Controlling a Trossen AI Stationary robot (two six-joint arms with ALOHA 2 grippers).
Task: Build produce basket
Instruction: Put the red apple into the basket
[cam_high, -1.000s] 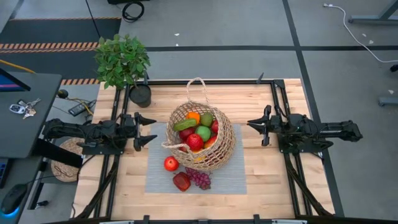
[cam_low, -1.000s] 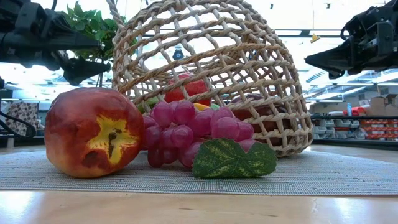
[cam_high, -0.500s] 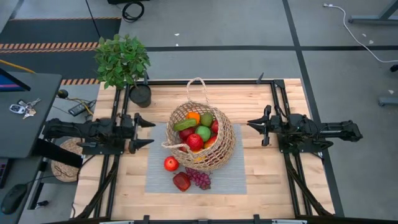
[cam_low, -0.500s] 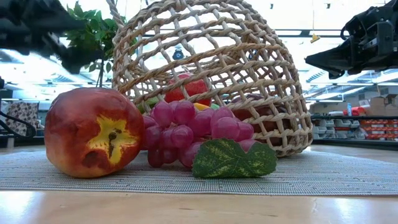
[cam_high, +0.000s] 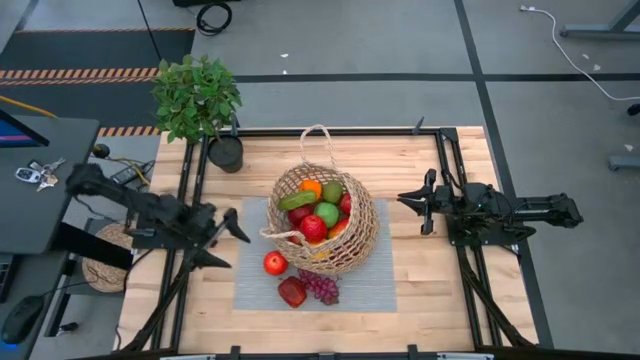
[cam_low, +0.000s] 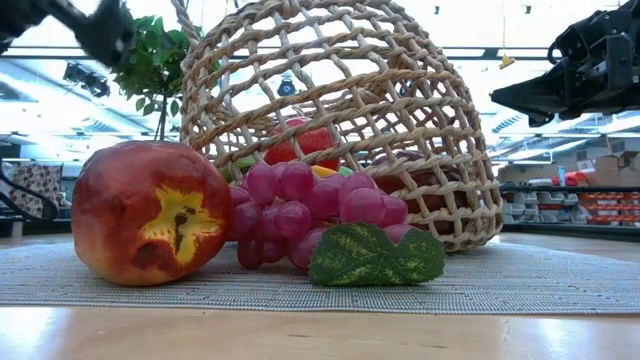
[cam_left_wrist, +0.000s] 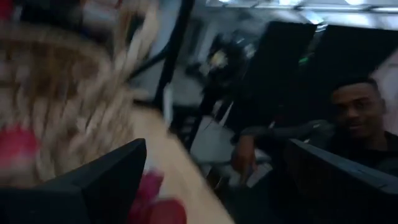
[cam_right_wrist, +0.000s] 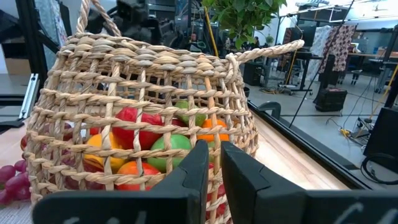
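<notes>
1. Basket (cam_high: 325, 222) stands upright on the grey mat (cam_high: 370, 290), mid-counter (cam_high: 430, 270), between both arms.
2. Left pincer (cam_high: 222, 240), fingers spread wide and empty, hangs just left of the basket, near the mat's left edge.
3. Right pincer (cam_high: 408, 212), fingers pressed together and empty, waits right of the basket, apart from it.
4. One basket. On the mat outside it: three pieces of produce, namely a red apple (cam_high: 275, 263), a peach (cam_low: 150, 212) and one grape bunch (cam_low: 310, 212).
5. Inside, several fruits show; exact count cannot be told.
</notes>
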